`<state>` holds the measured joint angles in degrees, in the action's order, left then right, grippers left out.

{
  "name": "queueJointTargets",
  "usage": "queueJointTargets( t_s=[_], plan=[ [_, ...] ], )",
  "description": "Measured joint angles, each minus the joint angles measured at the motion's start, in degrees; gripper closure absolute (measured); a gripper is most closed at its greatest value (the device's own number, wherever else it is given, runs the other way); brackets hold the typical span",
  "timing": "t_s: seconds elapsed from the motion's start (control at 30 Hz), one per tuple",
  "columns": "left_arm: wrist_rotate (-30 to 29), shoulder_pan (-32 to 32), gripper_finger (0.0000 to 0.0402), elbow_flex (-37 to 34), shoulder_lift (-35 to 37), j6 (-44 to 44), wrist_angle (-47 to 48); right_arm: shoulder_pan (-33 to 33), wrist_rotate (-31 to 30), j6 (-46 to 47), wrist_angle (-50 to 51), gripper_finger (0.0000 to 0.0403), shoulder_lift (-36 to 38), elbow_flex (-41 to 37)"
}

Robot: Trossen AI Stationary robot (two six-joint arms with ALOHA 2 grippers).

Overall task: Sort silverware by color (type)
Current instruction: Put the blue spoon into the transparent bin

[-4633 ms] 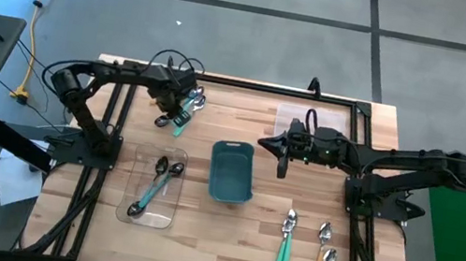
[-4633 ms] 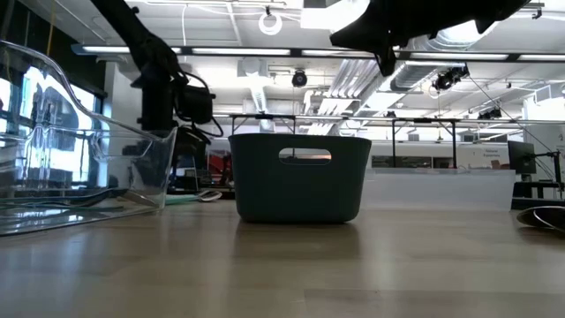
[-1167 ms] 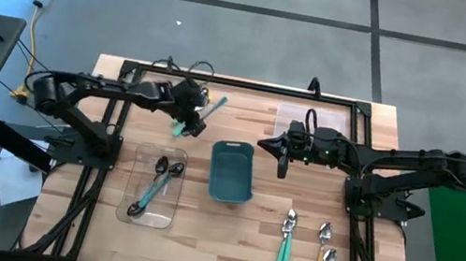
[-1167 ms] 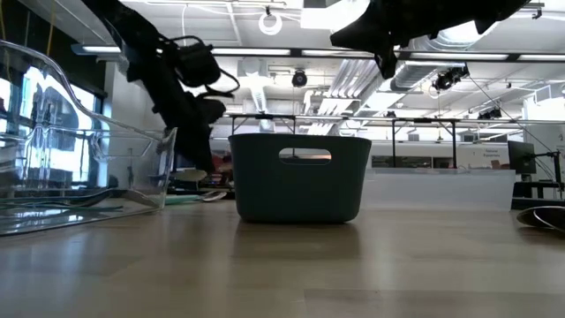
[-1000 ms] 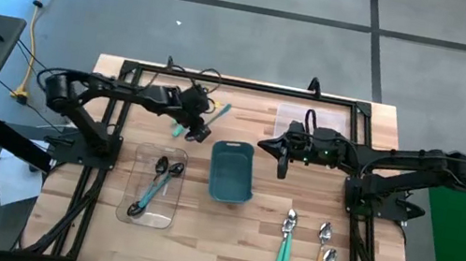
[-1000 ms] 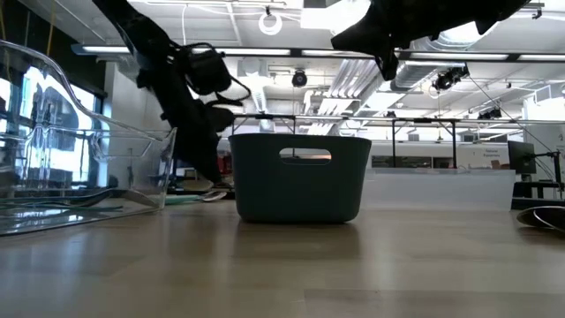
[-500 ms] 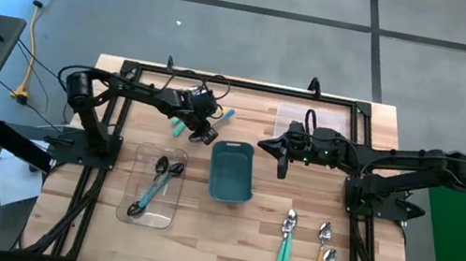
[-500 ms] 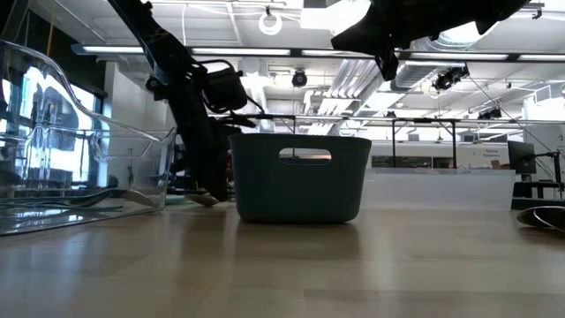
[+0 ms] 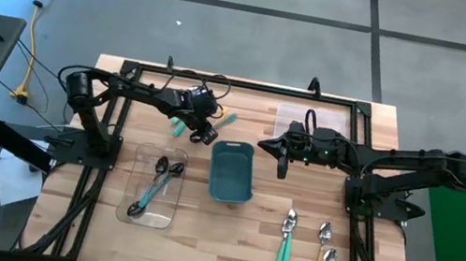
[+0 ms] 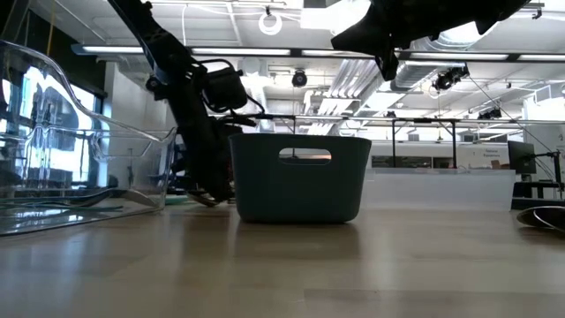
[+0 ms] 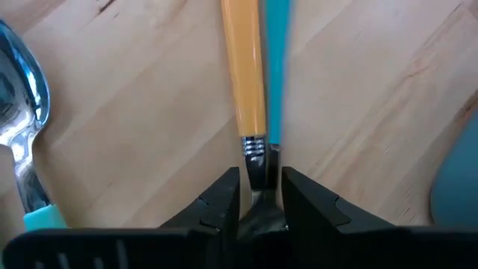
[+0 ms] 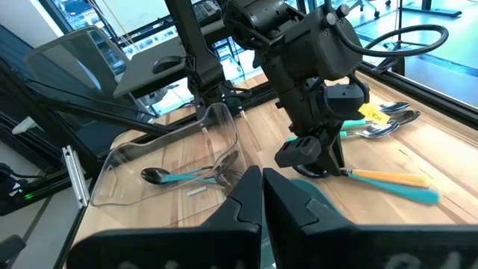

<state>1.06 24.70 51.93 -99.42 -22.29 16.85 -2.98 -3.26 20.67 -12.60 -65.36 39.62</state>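
Spoons with an orange handle (image 11: 249,71) and a teal handle (image 11: 277,67) lie side by side on the wooden table (image 9: 224,243), at ten o'clock from the teal bin (image 9: 232,171). The left gripper (image 11: 258,196) is low over them, its fingers slightly parted on either side of the orange spoon's metal neck. The right gripper (image 12: 262,196), fingers together, hovers at one o'clock from the bin. Two more spoons rest in a clear tray (image 9: 154,188); four others (image 9: 304,246) lie at the table's five o'clock.
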Motion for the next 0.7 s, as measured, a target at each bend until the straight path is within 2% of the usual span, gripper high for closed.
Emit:
queueJointTargets(
  t_s=[0.27,0.53,0.7],
  plan=[
    [-0.11,0.08,0.0287,2.9,0.0,2.32,-1.0,0.0,0.02,0.04,0.0,0.0403,0.0,0.0],
    [0.59,0.01,0.0284,2.99,-0.04,8.29,-3.7,0.0,0.01,0.06,0.01,0.0403,0.0,0.0],
    [1.45,-0.01,0.0284,2.99,-0.22,8.97,-3.65,0.02,0.0,0.07,0.02,0.0403,0.0,0.0]
  ],
)
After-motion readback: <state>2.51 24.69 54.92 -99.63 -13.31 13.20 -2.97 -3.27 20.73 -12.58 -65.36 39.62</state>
